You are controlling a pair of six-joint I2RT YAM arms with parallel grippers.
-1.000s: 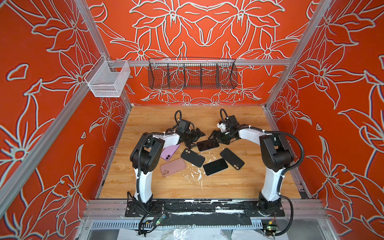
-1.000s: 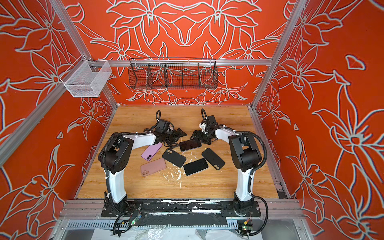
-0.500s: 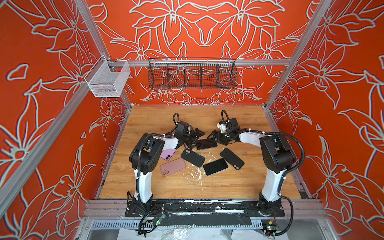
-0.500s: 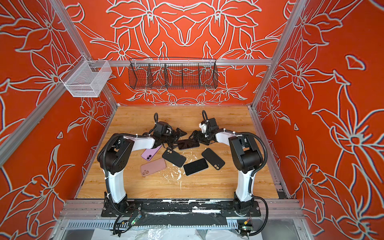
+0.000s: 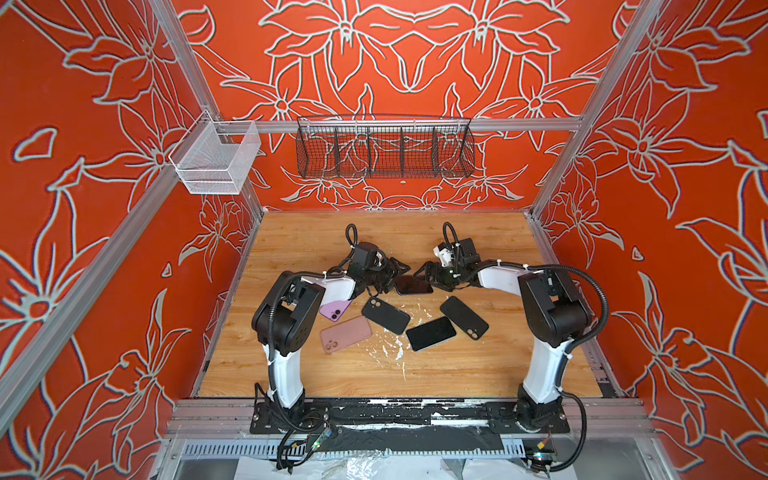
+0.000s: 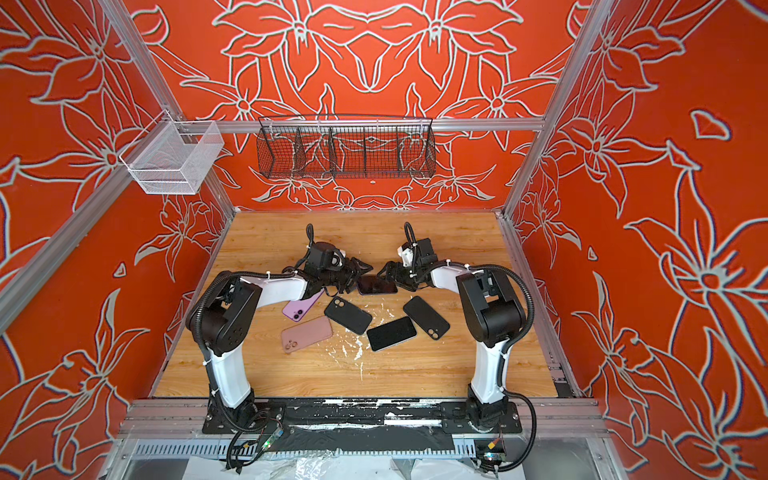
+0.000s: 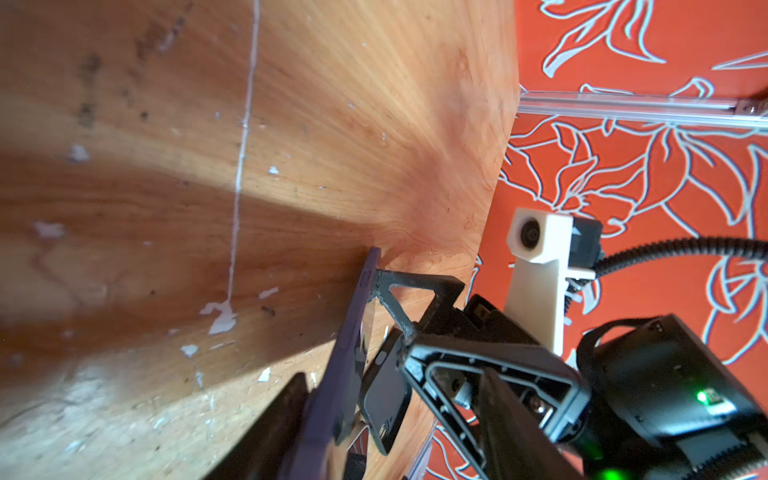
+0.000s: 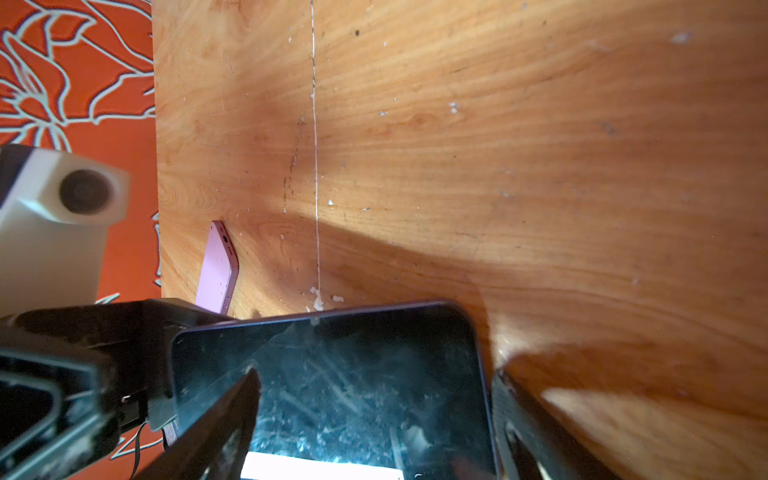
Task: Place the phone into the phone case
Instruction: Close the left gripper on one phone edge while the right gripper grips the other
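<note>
Insertion not begun: phone (image 5: 412,285) screen-up, bare of any case, at mid-table between both arms. Jaws of right gripper (image 5: 428,277) spread wide astride its width; gripping or only flanking, cannot tell. At its other end, left gripper (image 5: 394,279), jaw state unclear. Left to do: secure, carry, seat in case. Open table (image 5: 415,237) behind toward back wall; near side crowded, black slab (image 5: 385,315) just beside

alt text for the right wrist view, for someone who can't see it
A dark-screened phone sits at the right claw over a wooden table. A pink-lilac phone lies beyond, near the left arm's white camera.
</note>
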